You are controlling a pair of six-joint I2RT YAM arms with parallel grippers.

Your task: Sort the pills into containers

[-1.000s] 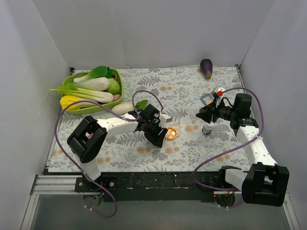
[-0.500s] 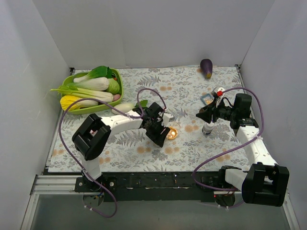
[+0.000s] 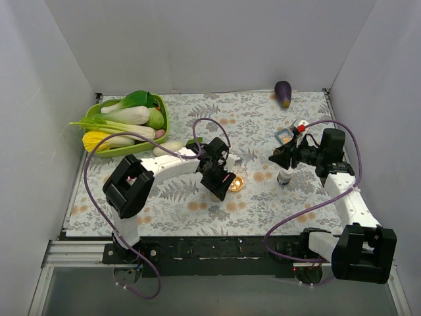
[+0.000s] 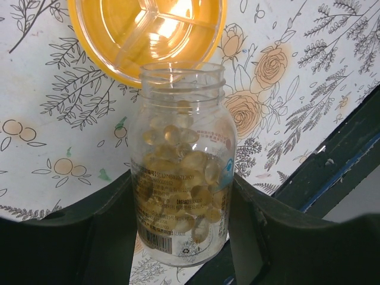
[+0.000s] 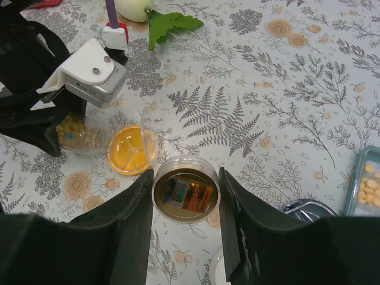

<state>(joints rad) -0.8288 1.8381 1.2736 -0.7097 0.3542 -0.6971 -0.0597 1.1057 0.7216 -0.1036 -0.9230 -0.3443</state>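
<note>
**Pill bottle tipped toward an amber dish, both grippers loaded**

Top view: On a floral tablecloth (image 3: 191, 210), the left gripper (image 3: 223, 181) hangs low at the middle, close to one amber dish (image 3: 236, 184) on its right. Further right, the right gripper (image 3: 283, 164) stands over one small bottle (image 3: 284, 176). At the far left is one green tray (image 3: 165, 122) of vegetables, and at the far right one eggplant (image 3: 283, 93).

Left wrist view: The left jaws are clamped on the sides of one clear pill bottle (image 4: 183, 172), uncapped, with its mouth over the dish rim. It holds a heap of yellow capsules (image 4: 190, 166), too many to count. The dish shows three compartments, and no capsule is plainly visible in them.

Right wrist view: The right jaws press on both sides of a round, gold-rimmed container. The amber dish lies just beyond it. At the right edge is one teal pill tray (image 5: 368, 184).

Risks: If the pill bottle tilts too steeply, many capsules could pour out at once. They could overfill a compartment or roll onto the cloth. The bottle's mouth could also push the light dish out of place.
</note>
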